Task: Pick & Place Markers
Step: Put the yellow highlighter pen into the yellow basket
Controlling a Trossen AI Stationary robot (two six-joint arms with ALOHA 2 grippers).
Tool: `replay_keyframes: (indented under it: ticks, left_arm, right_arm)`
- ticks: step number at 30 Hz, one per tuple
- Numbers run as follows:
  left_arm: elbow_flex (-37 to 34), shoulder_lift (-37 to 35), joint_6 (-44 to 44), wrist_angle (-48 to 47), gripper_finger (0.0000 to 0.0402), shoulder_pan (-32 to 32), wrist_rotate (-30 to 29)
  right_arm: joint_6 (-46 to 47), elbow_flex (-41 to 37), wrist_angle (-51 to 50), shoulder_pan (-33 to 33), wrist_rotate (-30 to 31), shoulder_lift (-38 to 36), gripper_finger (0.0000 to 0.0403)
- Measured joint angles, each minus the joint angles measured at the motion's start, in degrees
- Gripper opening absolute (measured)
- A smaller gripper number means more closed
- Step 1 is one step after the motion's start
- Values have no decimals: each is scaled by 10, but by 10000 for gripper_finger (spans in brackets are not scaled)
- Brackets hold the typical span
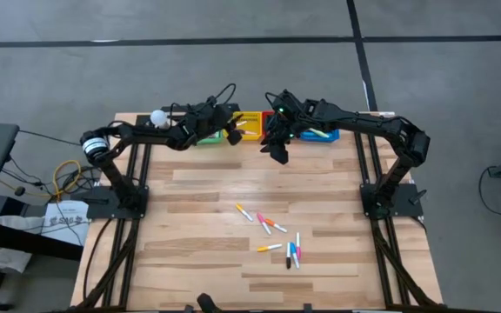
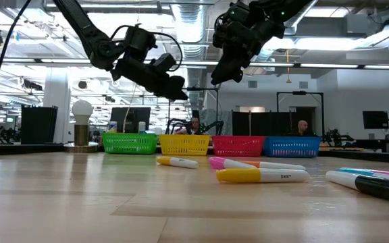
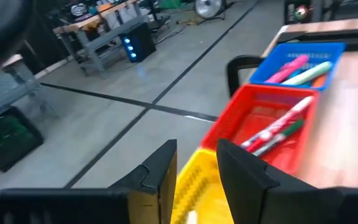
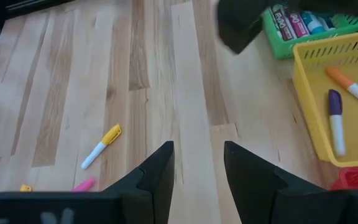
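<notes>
Left gripper [image 1: 231, 132] and right gripper [image 1: 277, 149] (jaws spread, empty) hover above bins [image 1: 249, 123]; markers [image 1: 272, 225] lie on the table [image 1: 198, 209].

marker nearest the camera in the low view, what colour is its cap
Black cap on a white marker, clearest in the low view.

4 bins [image 2: 210, 144] in row at table [image 1: 207, 187] far edge: green, yellow, red, blue; white bulb [image 1: 157, 116] nearby.
</notes>
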Motion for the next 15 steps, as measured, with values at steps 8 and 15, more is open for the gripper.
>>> replay_keyframes:
  ticks: [8, 15]
  left_arm:
    - [0, -14, 3, -50, 118, -79, 2]
    - [0, -59, 11, -216, 118, -147, 23]
  right_arm:
    - [4, 0, -23, 8, 0, 0, 128]
    - [5, 0, -65, 29, 0, 0, 128]
